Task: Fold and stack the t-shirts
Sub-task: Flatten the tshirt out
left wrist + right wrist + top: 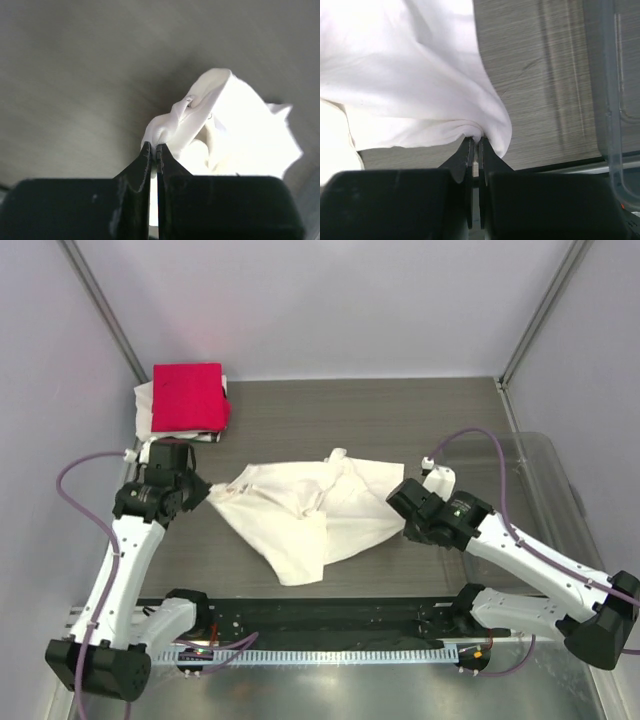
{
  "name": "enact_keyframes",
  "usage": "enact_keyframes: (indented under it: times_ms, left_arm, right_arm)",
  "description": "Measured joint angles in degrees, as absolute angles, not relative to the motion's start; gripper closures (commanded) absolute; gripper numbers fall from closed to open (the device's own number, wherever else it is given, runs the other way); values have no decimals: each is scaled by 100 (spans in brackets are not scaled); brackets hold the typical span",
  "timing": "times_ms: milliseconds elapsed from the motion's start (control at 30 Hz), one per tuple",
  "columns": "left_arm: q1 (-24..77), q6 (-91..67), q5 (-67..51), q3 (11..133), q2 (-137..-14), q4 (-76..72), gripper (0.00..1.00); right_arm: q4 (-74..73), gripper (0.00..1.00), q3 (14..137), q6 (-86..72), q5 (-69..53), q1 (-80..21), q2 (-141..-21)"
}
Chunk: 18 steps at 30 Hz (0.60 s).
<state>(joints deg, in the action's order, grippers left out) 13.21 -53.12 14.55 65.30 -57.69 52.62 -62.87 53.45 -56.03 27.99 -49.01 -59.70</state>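
The overhead view looks down from above and behind the two arm bases, far enough to take in the whole grey surface (400, 420), the crumpled white t-shirt (300, 515) at its middle and the clear tub (540, 465) at the right. The left wrist view sits just behind the left end effector (153, 146), facing forward past its tip, so close that only a bunched corner of that shirt and blurred surface fill it. The right wrist view looks likewise past the right end effector (474, 140) at the shirt's opposite edge, the surface and the tub's wall.

Tightly closed: left end effector (153, 146) and right end effector (475, 140), both raised, angled inward.
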Motion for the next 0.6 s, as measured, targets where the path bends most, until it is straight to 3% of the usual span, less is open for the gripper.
enact_keyframes:
  times_ms: [133,167,200,233,267,367,500,600]
  left_arm:
    - [209,-4967,943,5435,-5162,5658,93]
    - [-25,-4895,886,5253,-4958,5811,86]
    - [-233,-4847,849,5127,-4764,5924,76]
    - [-401,-4779,814,5070,-4622,6055,46]
    - [-508,-4711,810,5065,-4534,6167,36]
    - [-578,-4692,644,5065,-4355,6171,28]
    - [-515,-4565,235,5081,-4329,6084,27]
    - [137,-4525,193,5253,-4534,6014,30]
  right_arm:
    - [-6333,99,5505,-5443,2869,-4613,-6003]
    - [-6335,99,5518,-5404,2871,-4554,-6016]
    - [-6344,99,5529,-5363,2871,-4495,-6029]
    - [-6344,99,5535,-5321,2871,-4438,-6042]
    - [-6348,99,5535,-5273,2871,-4394,-6055]
    - [-6346,99,5535,-5196,2851,-4327,-6084]
    - [-6224,99,5454,-5109,2705,-4322,-6088]
    - [-6029,99,5196,-5085,2523,-4322,-6093]
